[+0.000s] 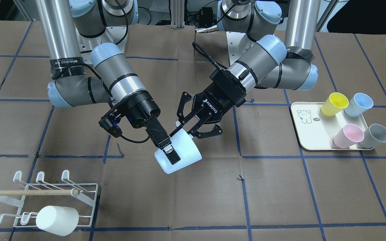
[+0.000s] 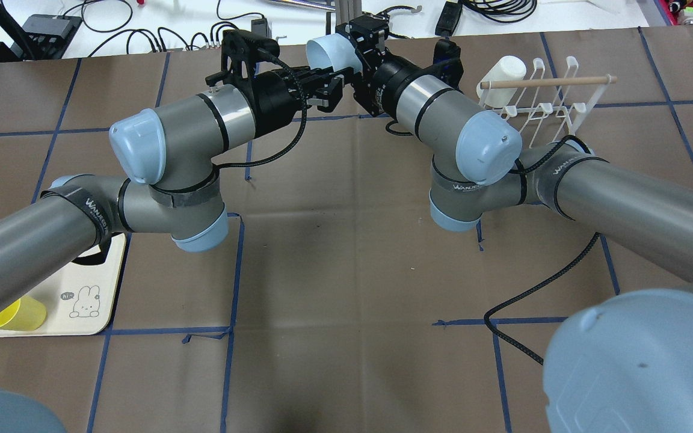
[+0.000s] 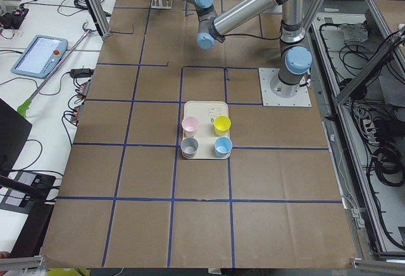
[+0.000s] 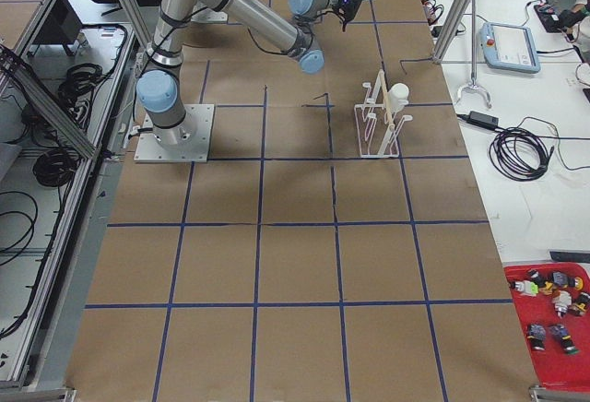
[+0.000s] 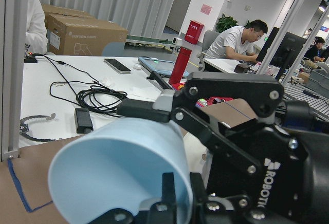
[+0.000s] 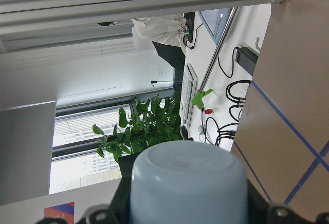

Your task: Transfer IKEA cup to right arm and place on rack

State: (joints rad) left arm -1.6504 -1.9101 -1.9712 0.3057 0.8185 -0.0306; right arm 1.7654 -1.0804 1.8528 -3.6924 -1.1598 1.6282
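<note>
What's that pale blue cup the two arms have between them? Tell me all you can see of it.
The pale blue cup is a plain, smooth, handleless tumbler, plastic by its look, wider at the mouth. It is held tilted above the brown table. The right gripper clamps its sides; the left gripper, jaws nearly closed, sits at its mouth end.

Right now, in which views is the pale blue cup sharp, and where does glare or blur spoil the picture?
Exterior front-facing view: the pale blue cup is sharp and evenly lit, with soft shadows on the table. Left wrist view: the cup fills the foreground and looks slightly soft. Right wrist view: the window is overexposed. Overhead exterior view: the near joint cap is blurred.
</note>
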